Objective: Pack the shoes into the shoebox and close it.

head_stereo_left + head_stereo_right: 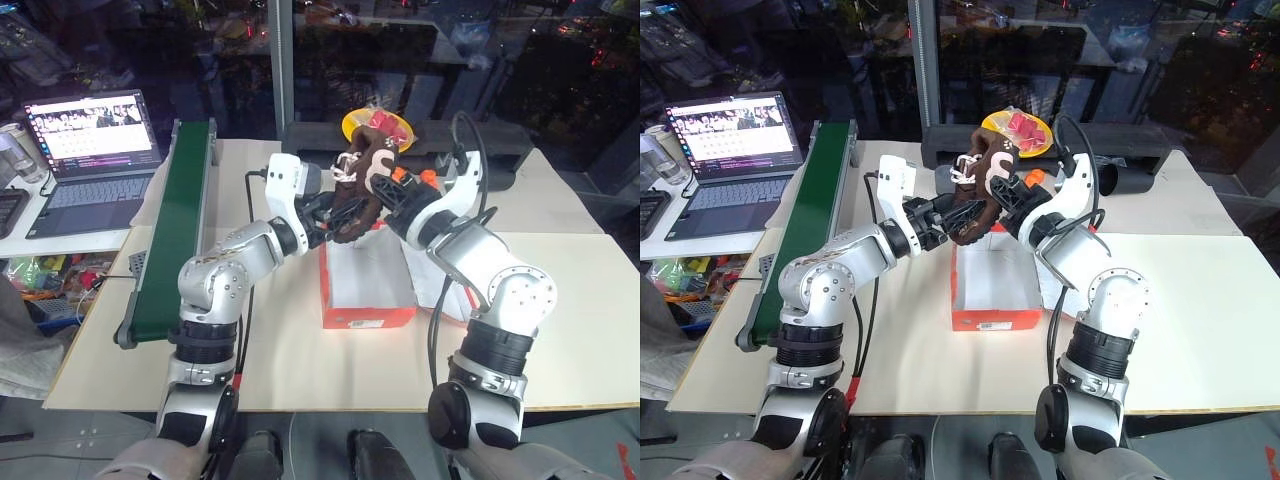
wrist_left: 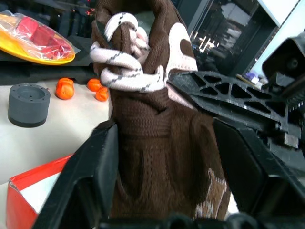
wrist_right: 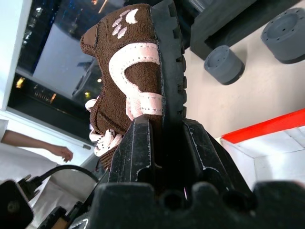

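Shoe (image 1: 362, 190), brown with white laces, hangs in the air over the far end of the open shoebox (image 1: 367, 318), which sits mid-bench with its white inside showing. Right fingers (image 3: 164, 138) pinch its sole edge, narrow and clamped. Left fingers (image 2: 90, 171) stand wide on either side of its upper, not pressing it. Behind, near the far edge of the bench (image 1: 300, 380), lie a yellow plate (image 1: 352, 124), small orange balls (image 2: 64, 88) and a grey cylinder (image 2: 28, 104)
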